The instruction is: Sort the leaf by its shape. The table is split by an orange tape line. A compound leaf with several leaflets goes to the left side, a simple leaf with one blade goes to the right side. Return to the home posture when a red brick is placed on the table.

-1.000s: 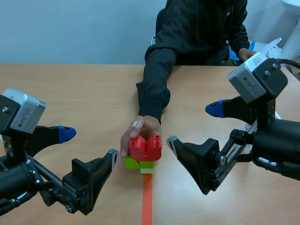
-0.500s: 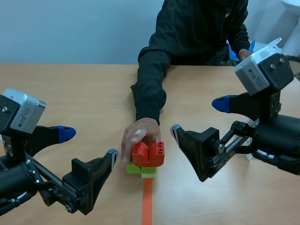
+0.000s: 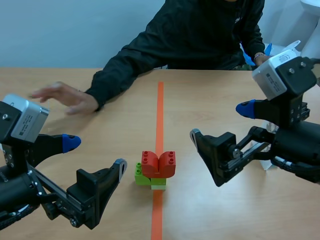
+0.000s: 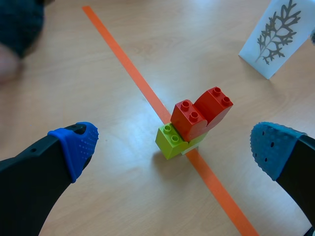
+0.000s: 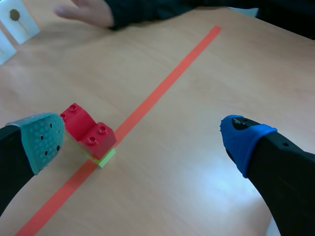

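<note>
Left claw (image 3: 95, 152): fingers spread wide, nothing in it, low over the near counter (image 3: 100, 115), left of the tape. Right claw (image 3: 220, 121): also spread and empty, on the right of the tape.

Just ahead, between them: red brick (image 3: 158, 164) sits on lime-green bricks (image 3: 141, 176), the stack square on the orange tape line (image 3: 159, 110). So the stop signal is down.

Leaf card (image 4: 277, 37): white, upright, branching many-part leaf print. It stands right of the line, well apart from the stack, and neither claw touches it. Reads as compound, so it would belong left. That sort looks undone, but the brick overrides.

Left to do: both arms to home posture. Can't tell if they're there yet.

Far side: person's hand (image 3: 62, 97) at the left half, well apart from the brick.
</note>
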Controlling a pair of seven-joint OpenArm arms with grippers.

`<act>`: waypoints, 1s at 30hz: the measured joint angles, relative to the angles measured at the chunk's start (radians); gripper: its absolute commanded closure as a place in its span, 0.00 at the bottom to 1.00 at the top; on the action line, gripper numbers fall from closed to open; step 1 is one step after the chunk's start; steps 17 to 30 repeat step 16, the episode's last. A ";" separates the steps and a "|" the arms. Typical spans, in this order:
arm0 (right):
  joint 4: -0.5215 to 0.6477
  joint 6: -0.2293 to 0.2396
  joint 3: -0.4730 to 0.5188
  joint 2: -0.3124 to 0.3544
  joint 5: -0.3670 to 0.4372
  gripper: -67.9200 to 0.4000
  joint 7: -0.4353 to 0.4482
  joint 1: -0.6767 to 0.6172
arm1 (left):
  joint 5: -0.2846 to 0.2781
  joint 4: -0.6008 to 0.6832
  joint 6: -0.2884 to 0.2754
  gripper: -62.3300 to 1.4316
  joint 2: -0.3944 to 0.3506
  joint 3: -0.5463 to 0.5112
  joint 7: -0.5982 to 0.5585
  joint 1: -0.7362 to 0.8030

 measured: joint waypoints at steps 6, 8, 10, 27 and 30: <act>0.000 -0.010 0.000 -0.014 0.000 0.00 0.000 0.000 | 0.000 0.000 0.000 0.00 0.000 0.000 0.000 0.000; 0.000 -0.010 0.000 -0.014 0.000 0.00 0.000 0.000 | 0.000 0.000 0.000 0.00 0.000 0.000 0.000 0.000; 0.000 -0.010 0.000 -0.014 0.000 0.00 0.000 0.000 | 0.000 0.000 0.000 0.00 0.000 0.000 0.000 0.000; 0.000 -0.010 0.000 -0.014 0.000 0.00 0.000 0.000 | 0.000 0.000 0.000 0.00 0.000 0.000 0.000 0.000; 0.000 -0.010 0.000 -0.014 0.000 0.00 0.000 0.000 | 0.000 0.000 0.000 0.00 0.000 0.000 0.000 0.000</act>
